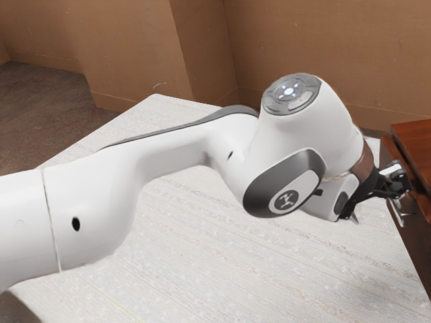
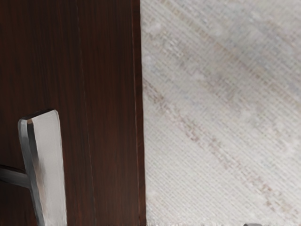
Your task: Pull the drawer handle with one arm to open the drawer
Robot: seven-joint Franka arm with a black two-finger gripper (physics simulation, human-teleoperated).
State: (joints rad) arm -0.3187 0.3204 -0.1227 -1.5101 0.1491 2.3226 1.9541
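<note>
A dark wooden drawer cabinet (image 1: 412,168) stands at the exterior view's right edge on the pale table. A silver bar handle (image 1: 402,212) runs down its front. My black gripper (image 1: 396,186) is right at the drawer front, level with the upper part of the handle, touching it or nearly so. In the wrist view the dark wood drawer front (image 2: 94,94) is close up, with one end of the silver handle (image 2: 43,165) and its mounting post (image 2: 11,176) standing off it.
The pale textured table top (image 1: 222,262) spreads under and beside the arm. In the wrist view the table top (image 2: 221,117) lies beside the drawer front's edge. Brown walls close the room behind the table.
</note>
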